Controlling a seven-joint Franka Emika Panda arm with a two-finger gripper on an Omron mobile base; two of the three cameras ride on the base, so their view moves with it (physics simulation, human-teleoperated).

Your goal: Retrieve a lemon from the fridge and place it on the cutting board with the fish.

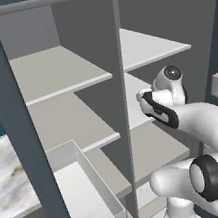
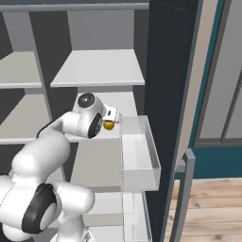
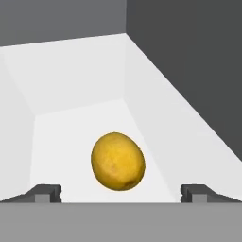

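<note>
A: Hand view first: the lemon (image 3: 117,161) lies on a pale grey shelf (image 3: 75,127) inside the fridge (image 1: 21,147), toward the front, between the two finger tips (image 3: 45,193) and a little beyond them. Nothing touches it.

B: And the gripper (image 3: 121,194)?

A: Spread wide, one tip on each side of the fruit, holding nothing. In the right base view the hand has reached into the right-hand compartment, and the lemon shows as a yellow spot just past the wrist.

B: How will it handle?

A: My guess is light, firm, and a bit slick on that dimpled rind. It's egg-shaped and sits tilted, so it could roll if nudged off-centre. I'd close across the narrow middle, not on the ends, where the fingers might squeeze it out.

B: The surface under it?

A: Flat, smooth and bare, with a back wall and a dark side wall near the fruit's right as the hand camera sees it. There's little to stop a roll except those walls.

B: Around that?

A: Both base views show shelves stacked either side of a central divider, and a white door bin (image 2: 139,158) just beside the arm. Through the gap on the right there's a wooden floor (image 2: 212,208) and a teal wall; on the left, a marbled counter (image 1: 6,175). Whether the cutting board and fish sit there I can't tell.
</note>
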